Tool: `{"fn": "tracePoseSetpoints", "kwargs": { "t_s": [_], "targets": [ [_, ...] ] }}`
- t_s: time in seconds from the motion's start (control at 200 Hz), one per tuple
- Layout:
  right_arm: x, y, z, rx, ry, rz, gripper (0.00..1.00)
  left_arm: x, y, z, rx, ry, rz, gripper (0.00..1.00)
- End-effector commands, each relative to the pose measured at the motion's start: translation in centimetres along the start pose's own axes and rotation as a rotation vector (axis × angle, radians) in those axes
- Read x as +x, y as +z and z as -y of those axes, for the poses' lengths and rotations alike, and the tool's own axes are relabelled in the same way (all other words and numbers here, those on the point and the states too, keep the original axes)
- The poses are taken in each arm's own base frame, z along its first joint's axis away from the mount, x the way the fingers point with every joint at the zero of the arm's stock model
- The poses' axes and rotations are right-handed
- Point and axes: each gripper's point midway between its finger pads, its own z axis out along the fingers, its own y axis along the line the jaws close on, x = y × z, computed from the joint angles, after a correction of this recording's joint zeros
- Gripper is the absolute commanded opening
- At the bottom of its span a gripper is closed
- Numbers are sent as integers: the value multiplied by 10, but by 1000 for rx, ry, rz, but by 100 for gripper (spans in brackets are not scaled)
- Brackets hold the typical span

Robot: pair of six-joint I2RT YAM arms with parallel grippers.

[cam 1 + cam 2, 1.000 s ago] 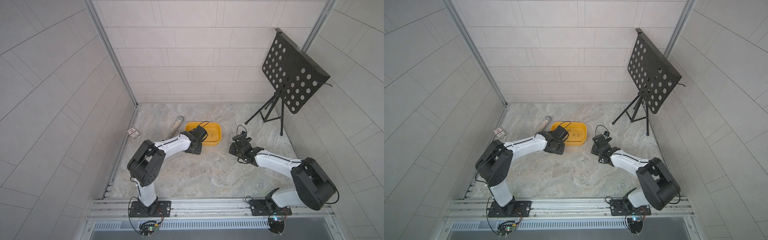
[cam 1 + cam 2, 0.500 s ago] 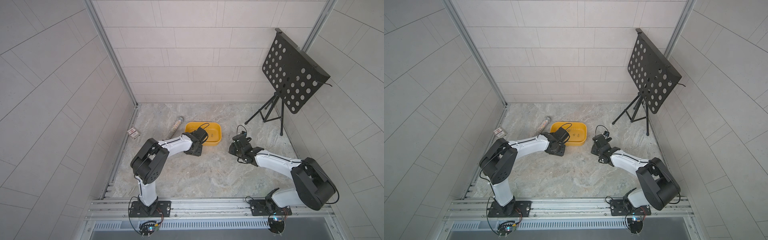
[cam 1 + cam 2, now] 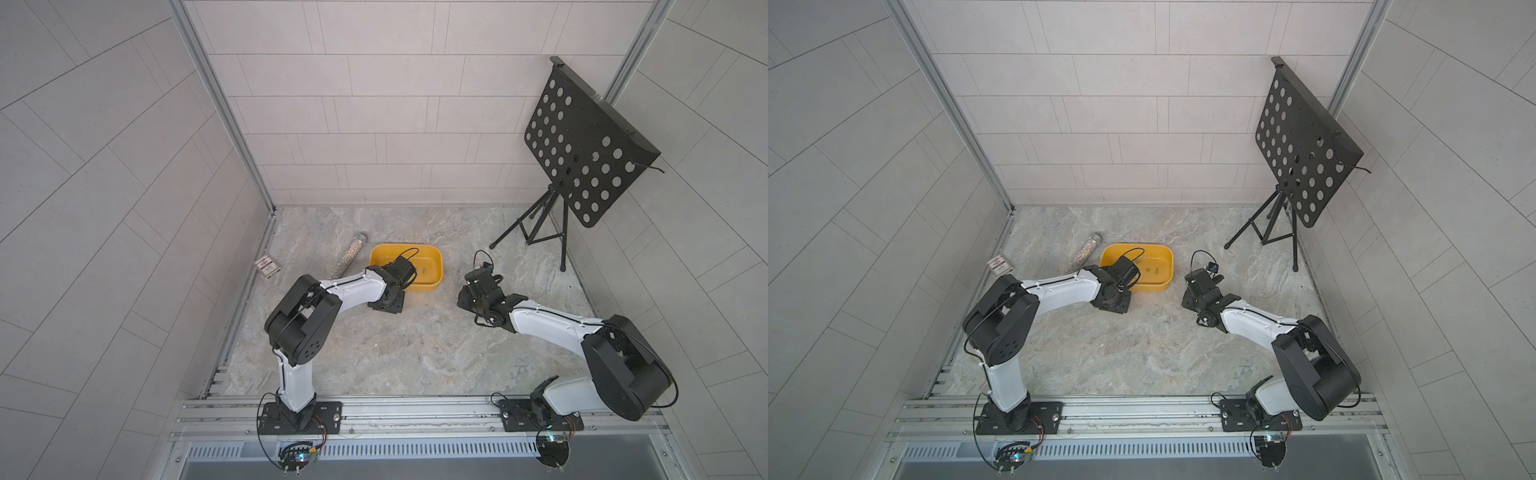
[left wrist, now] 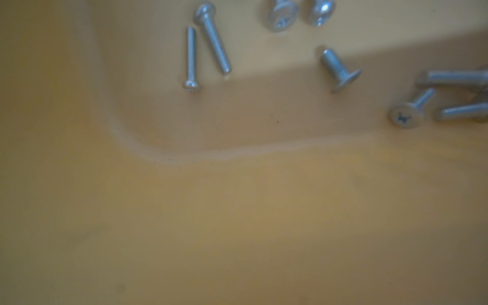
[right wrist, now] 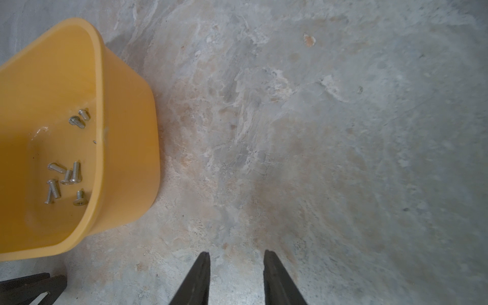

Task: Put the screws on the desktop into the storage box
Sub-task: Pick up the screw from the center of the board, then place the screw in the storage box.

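The yellow storage box (image 3: 437,277) (image 3: 1168,252) sits on the marble desktop (image 3: 374,357) with several silver screws (image 4: 212,37) (image 5: 66,180) on its floor. Two screws (image 3: 438,320) (image 3: 1167,320) lie loose on the desktop in front of the box, between the arms. My left gripper (image 3: 404,269) (image 3: 1124,270) hangs over the box's near left part. Its fingers are hidden, and the left wrist view shows the box's inner wall (image 4: 237,211) and screws on its floor close up. My right gripper (image 5: 236,254) (image 3: 482,276) stands open over bare desktop to the right of the box (image 5: 126,137), nothing between its fingers.
A glittery tube (image 3: 347,262) lies left of the box, with a small red-and-white card box (image 3: 267,266) farther left by the wall. A black perforated music stand (image 3: 582,145) on a tripod (image 3: 536,232) stands at the back right.
The left arm's elbow has swung to the right while its gripper stays at the box. The right arm has not moved.
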Motion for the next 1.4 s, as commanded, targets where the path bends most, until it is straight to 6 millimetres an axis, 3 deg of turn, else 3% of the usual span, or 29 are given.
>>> {"fn": "tracePoseSetpoints", "kwargs": {
  "t_s": [0.0,0.34,0.7,1.176,1.396],
  "targets": [
    [0,3,3,15,1,0,39,11,6,-6,-35,14,-32,29],
    [1,3,2,10,-1,-4,39,11,1,-6,-31,16,-34,16],
    [1,3,1,4,-2,-4,39,12,-15,-6,-22,22,-28,9],
    [2,5,0,1,-3,-8,39,2,-76,-10,-8,63,25,7],
    [2,7,-3,-10,-6,-17,39,-32,-127,-8,8,54,137,7]
  ]
}}
